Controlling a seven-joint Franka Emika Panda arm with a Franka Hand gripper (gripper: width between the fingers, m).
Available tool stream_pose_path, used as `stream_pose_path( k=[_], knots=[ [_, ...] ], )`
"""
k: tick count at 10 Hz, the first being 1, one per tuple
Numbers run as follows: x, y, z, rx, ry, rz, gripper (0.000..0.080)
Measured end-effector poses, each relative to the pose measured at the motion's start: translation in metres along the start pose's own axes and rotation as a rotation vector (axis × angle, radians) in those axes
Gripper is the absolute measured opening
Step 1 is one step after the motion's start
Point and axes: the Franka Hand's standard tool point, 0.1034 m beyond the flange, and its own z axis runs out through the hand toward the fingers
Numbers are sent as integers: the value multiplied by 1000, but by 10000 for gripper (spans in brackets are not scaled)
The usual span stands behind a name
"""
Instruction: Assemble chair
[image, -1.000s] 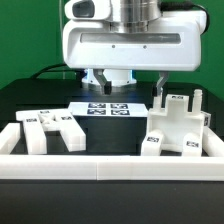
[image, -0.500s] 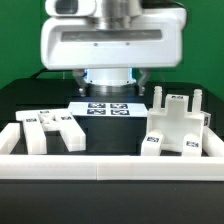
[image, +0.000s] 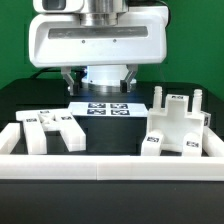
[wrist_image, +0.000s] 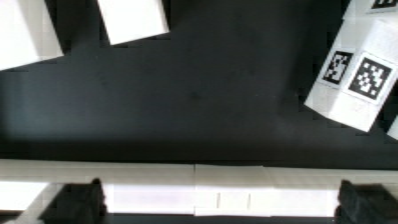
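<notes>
My gripper (image: 98, 84) hangs open over the front of the black table, near the white border wall, with nothing between its dark fingers (image: 68, 79). The chair is in separate white tagged parts. A group of blocky pieces (image: 50, 130) lies at the exterior view's left. A taller joined piece with upright pegs (image: 178, 125) stands at the exterior view's right. In the wrist view the gripper (wrist_image: 217, 203) shows two fingertips (wrist_image: 71, 202) far apart over a blurred white band (wrist_image: 214, 186). Two white pieces (wrist_image: 134, 20) lie beyond bare black table.
A long white border wall (image: 110, 166) runs along the table's front edge, just in front of the chair parts. A white chair part (wrist_image: 365, 75) shows tags at one side of the wrist view. A green backdrop stands behind the table.
The gripper has moved steadily toward the exterior view's left, staying open and empty. The chair parts and the marker board have not moved.
</notes>
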Motion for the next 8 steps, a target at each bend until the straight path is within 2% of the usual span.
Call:
stream_pose_path(
  k=[1, 2, 4, 5, 7, 8],
  knots=[
    [-4, 10, 3, -24, 51, -80, 649],
    [-18, 24, 10, -64, 105, -171, 649],
    [-39, 42, 28, -120, 145, -254, 649],
    [-40, 39, 28, -108, 131, -234, 649],
    [-41, 41, 29, -111, 133, -243, 649],
    [-52, 45, 37, -114, 124, -253, 649]
  ],
)
